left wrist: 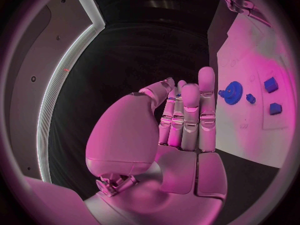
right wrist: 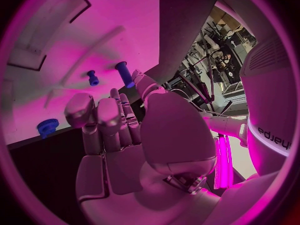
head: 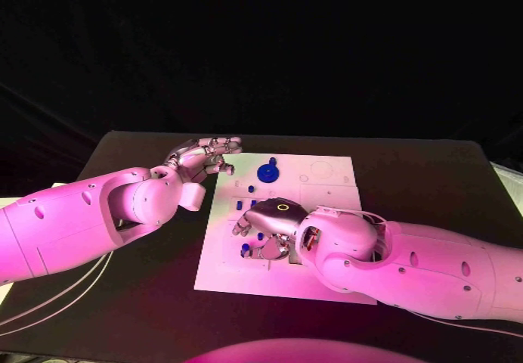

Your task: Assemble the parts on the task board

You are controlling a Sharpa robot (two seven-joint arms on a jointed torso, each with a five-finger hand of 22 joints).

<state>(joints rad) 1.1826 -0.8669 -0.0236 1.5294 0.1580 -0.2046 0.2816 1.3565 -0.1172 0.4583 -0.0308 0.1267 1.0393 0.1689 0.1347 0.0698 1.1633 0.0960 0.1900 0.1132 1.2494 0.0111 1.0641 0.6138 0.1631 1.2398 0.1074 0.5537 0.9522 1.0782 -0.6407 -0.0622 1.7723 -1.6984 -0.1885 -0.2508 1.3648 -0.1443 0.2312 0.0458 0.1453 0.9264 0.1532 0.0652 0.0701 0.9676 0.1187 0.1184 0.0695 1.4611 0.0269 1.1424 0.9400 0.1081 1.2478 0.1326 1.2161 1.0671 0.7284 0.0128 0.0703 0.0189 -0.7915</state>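
Observation:
The white task board (head: 327, 261) lies mid-table. A blue gear (head: 267, 175) and small blue parts (head: 249, 189) sit near its far left. My left hand (head: 207, 157) hovers at the board's far-left corner. Its fingers are together and the hand is empty. From that wrist I see the gear (left wrist: 234, 92) and two blue blocks (left wrist: 270, 84). My right hand (head: 267, 227) is over the board's left middle. It is partly open and empty, with an upright blue peg (right wrist: 124, 73) standing on the board below. A smaller peg (right wrist: 93, 77) stands nearby.
Black table (head: 142, 302) surrounds the board, with bare room in front and to the right. The board's far-right area holds round outlines (head: 323, 168). My right forearm (head: 414, 265) covers the board's near-right corner.

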